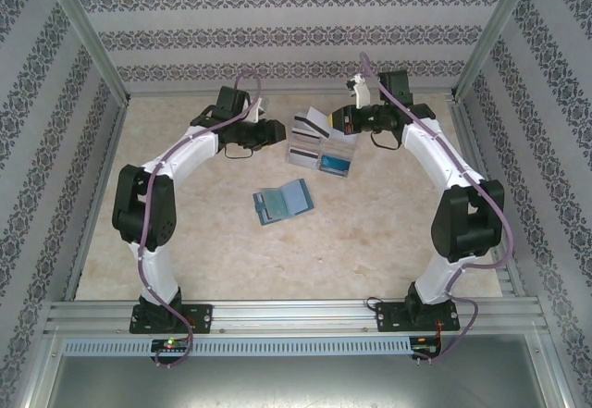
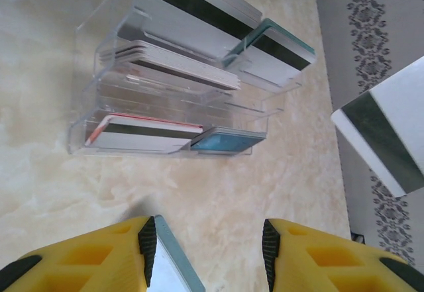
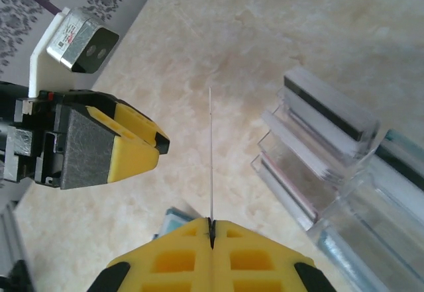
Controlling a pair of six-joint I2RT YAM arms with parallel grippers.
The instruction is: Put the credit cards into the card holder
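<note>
Card [image 3: 211, 153], thin, rigid, edge-on, pinched in blocky yellow right tool [image 3: 211, 224].

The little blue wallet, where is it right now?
In the top view the card holder lies near the middle of the table, on the robot's side of the clear card rack.

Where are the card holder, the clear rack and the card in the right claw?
card holder [image 1: 282, 203]: top view, open inner face.
clear rack [image 2: 179, 103]: left wrist view, bare middle step.
held card [image 3: 211, 153]: right wrist view, thin edge.
</note>
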